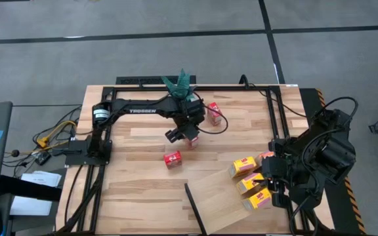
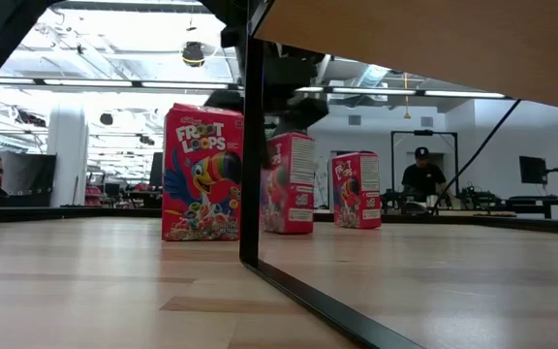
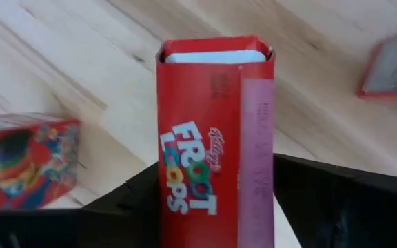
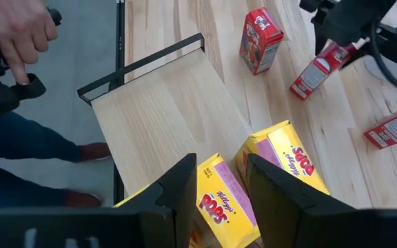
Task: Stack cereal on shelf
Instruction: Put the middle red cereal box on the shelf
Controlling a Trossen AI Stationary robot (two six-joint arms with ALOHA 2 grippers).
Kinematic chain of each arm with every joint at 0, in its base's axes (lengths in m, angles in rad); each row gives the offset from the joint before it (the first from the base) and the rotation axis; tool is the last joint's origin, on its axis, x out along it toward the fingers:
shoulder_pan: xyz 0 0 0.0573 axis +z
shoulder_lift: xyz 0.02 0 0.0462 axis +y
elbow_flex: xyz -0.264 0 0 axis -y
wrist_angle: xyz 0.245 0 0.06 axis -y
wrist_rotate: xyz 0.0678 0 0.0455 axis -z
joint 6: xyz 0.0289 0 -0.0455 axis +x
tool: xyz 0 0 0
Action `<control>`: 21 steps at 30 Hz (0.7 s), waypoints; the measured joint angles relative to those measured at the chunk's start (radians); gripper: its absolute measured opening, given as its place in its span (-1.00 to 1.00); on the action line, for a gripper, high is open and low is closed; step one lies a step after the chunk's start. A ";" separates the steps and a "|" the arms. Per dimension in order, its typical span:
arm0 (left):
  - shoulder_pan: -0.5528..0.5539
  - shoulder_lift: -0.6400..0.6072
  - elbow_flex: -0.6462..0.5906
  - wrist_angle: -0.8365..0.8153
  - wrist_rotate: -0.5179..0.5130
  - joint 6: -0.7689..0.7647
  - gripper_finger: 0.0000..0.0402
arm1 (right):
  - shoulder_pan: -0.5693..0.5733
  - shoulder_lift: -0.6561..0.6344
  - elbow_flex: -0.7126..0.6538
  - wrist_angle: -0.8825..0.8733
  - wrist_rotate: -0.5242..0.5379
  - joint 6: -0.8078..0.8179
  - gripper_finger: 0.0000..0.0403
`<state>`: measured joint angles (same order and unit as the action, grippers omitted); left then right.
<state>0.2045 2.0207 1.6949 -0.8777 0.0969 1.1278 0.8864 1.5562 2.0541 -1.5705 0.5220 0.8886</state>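
Note:
My left gripper (image 1: pixel 184 133) is shut on an upright red cereal box (image 3: pixel 212 117) at mid-table, which also shows in the low view (image 2: pixel 290 182). Two more red boxes stand nearby, one nearer (image 1: pixel 172 159) and one farther (image 1: pixel 214 113). Several yellow boxes (image 1: pixel 250 182) lie on the pale shelf (image 1: pixel 215 196) at the near right. My right gripper (image 4: pixel 220 180) is open right over them, its fingers above a yellow box (image 4: pixel 219 203). My left gripper pinches the red box between its two fingers, one on each broad upright side (image 3: pixel 165 180), below the box's top. The fingers come slanting down from above. The box stands upright; in the low view its bottom (image 2: pixel 290 229) is at the tabletop. My right gripper's fingers are above the yellow box, not around it.
A green potted plant (image 1: pixel 179 82) stands at the far edge behind my left gripper. The shelf's dark frame post (image 2: pixel 251 145) rises in front of the low view. A person's hand (image 4: pixel 16 31) and legs are beside the shelf's near edge.

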 joint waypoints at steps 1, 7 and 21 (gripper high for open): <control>-0.002 0.003 0.001 0.012 -0.006 -0.006 0.08 | 0.000 0.000 0.000 -0.001 0.000 0.000 -0.28; -0.009 0.003 0.001 0.000 -0.024 -0.074 -0.05 | 0.000 0.000 0.000 0.000 0.000 -0.004 -0.34; -0.055 0.002 0.070 -0.059 -0.075 -0.413 -0.30 | 0.004 0.000 0.000 0.000 0.000 -0.048 -0.40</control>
<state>0.1495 2.0228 1.7647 -0.9364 0.0222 0.7149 0.8902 1.5562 2.0541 -1.5707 0.5217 0.8410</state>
